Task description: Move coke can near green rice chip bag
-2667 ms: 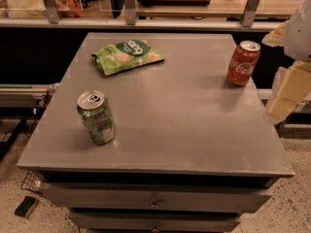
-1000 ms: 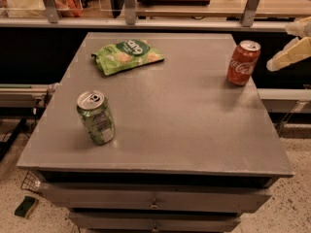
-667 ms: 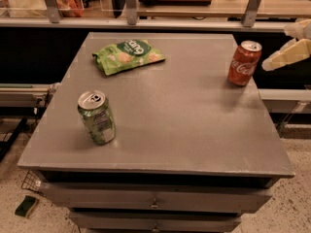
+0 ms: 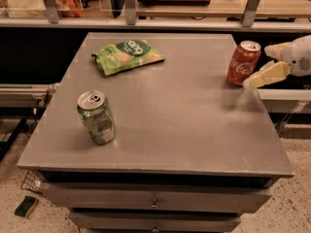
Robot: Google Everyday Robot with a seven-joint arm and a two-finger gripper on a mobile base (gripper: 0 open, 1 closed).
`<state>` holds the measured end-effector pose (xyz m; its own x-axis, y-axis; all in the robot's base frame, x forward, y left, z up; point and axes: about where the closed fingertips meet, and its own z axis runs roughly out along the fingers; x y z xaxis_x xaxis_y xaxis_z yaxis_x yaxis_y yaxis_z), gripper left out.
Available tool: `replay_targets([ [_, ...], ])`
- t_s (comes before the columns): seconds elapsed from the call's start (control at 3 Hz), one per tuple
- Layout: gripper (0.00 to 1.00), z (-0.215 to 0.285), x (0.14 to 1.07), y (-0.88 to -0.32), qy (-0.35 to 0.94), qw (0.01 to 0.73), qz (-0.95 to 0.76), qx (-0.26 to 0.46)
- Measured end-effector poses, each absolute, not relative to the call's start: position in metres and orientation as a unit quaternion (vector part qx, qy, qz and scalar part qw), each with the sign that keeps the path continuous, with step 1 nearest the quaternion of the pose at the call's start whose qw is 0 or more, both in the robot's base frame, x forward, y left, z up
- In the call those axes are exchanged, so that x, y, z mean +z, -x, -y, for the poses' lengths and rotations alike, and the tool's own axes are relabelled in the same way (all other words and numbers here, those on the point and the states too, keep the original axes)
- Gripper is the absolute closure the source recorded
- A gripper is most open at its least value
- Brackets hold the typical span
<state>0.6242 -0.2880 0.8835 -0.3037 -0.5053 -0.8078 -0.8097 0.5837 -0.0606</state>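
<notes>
The coke can (image 4: 243, 63), red with white script and a silver top, stands upright near the table's right edge. The green rice chip bag (image 4: 127, 55) lies flat at the back left of the table, well apart from the can. My gripper (image 4: 257, 68) reaches in from the right edge, just to the right of the coke can. Its pale fingers (image 4: 268, 74) are spread apart, open and holding nothing, with the lower tip almost touching the can's base.
A green can (image 4: 96, 117) stands upright at the front left of the grey table (image 4: 180, 125). Drawers sit below the table's front edge. A counter with metal posts (image 4: 129, 4) runs behind the table. A green sponge (image 4: 25, 206) lies on the floor.
My gripper has moved left and slightly down, coming in close to the coke can's right side. The cans and the bag have not moved.
</notes>
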Motion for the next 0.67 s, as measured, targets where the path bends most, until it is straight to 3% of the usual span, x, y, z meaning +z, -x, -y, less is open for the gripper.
replay_targets([
  [0.33,0.0,0.268,0.87,-0.63,0.418,0.425,-0.778,0.201],
  [0.67,0.22,0.254,0.872,-0.645,0.402,0.448,-0.768,0.221],
])
